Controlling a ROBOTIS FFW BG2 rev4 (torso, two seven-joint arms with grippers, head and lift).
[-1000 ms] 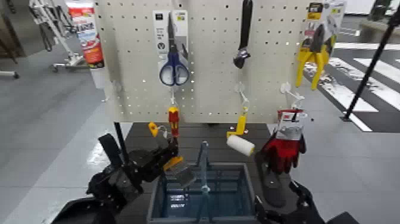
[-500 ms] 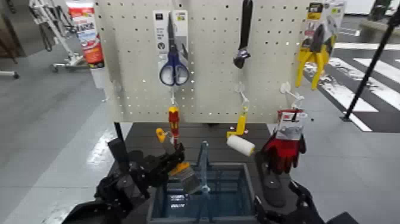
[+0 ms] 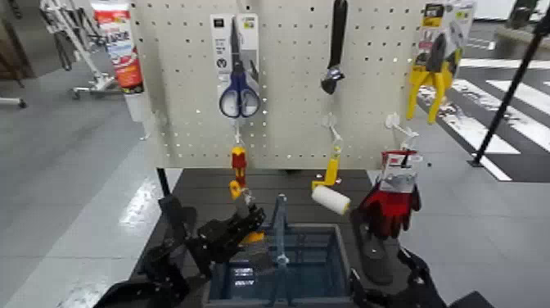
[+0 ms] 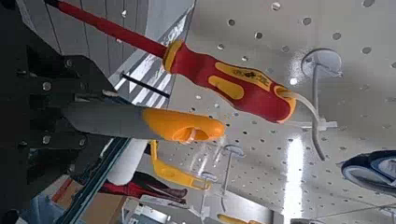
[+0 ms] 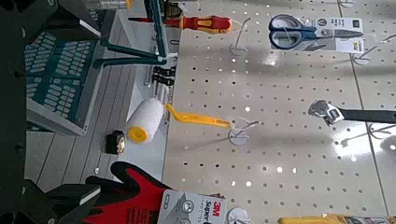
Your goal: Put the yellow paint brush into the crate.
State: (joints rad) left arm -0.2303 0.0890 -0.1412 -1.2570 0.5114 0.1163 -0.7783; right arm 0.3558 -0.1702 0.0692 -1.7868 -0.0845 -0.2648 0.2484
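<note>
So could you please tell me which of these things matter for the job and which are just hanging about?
In the job:
- yellow-collared flat paint brush
- blue-grey slatted plastic crate
- left gripper

Lying about:
- red-and-yellow screwdriver
- blue-handled scissors
- white paint roller
- red gloves

Wall: a white pegboard panel (image 3: 286, 82) is mounted upright behind a dark slatted table (image 3: 205, 184) | Floor: glossy grey concrete (image 3: 65, 156) is seen (light glare reflected), white stripes (image 3: 491, 115) painted at right | Left: a red-white product package is hung.
</note>
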